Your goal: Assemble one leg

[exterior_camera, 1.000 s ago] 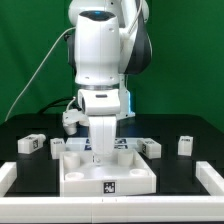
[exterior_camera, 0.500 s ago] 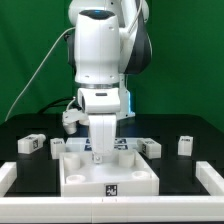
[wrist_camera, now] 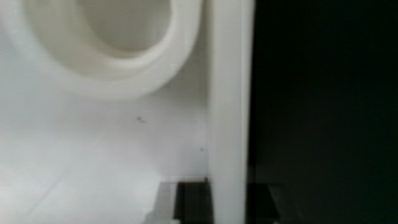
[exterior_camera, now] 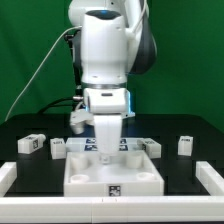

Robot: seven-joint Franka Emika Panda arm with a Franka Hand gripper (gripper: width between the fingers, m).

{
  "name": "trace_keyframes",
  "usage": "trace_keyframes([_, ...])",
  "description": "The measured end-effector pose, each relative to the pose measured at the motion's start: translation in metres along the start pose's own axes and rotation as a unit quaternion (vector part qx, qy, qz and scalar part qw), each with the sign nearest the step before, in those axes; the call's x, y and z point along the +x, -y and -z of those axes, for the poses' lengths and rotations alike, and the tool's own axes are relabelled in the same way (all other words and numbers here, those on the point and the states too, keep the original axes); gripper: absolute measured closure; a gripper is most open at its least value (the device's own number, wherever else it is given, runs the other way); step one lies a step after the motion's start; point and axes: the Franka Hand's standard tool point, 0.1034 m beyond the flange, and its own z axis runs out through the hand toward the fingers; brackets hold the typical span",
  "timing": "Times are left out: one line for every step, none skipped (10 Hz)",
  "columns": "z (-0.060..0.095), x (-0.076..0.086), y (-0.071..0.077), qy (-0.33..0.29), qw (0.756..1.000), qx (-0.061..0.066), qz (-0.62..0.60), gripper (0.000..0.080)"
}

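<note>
Green curtain behind, black table (exterior_camera: 205, 135) below. Your 4 legs all lie loose on it: leg 1 (exterior_camera: 32, 145) and leg 2 (exterior_camera: 58, 148) on the exterior view's left, leg 3 (exterior_camera: 152, 147) and leg 4 (exterior_camera: 185, 145) on its right. None is held. Each looks like a small, stiff, light plastic block, probably smooth enough to slip or twist, so pinch across 2 flat opposite faces at mid-height. Between leg 2 and leg 3 sits the large white tray part (exterior_camera: 85, 182), and the gripper (exterior_camera: 107, 153) grips its far wall. The jaws are nearly closed, with the wall between them; the wrist view shows only close white plastic with a curved ring (wrist_camera: 160, 60).
</note>
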Motion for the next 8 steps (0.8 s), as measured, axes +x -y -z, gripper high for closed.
trace_keyframes([0.001, 0.014, -0.005, -0.002, 1.0, -0.002, -0.006, 0.0742])
trace_keyframes([0.001, 0.025, -0.01, -0.003, 1.0, -0.002, -0.01, 0.0742])
trace_keyframes([0.001, 0.036, -0.016, -0.004, 1.0, -0.003, -0.006, 0.0742])
trace_keyframes([0.0, 0.045, -0.024, -0.008, 1.0, -0.006, 0.0, 0.0742])
trace_keyframes([0.0, 0.054, -0.029, -0.012, 1.0, -0.009, -0.006, 0.0742])
trace_keyframes([0.001, 0.063, -0.034, -0.015, 1.0, -0.012, -0.005, 0.0742])
trace_keyframes([0.002, 0.07, -0.039, -0.017, 1.0, -0.016, 0.0, 0.0742])
trace_keyframes([0.002, 0.073, -0.041, -0.018, 1.0, -0.015, -0.004, 0.0742])
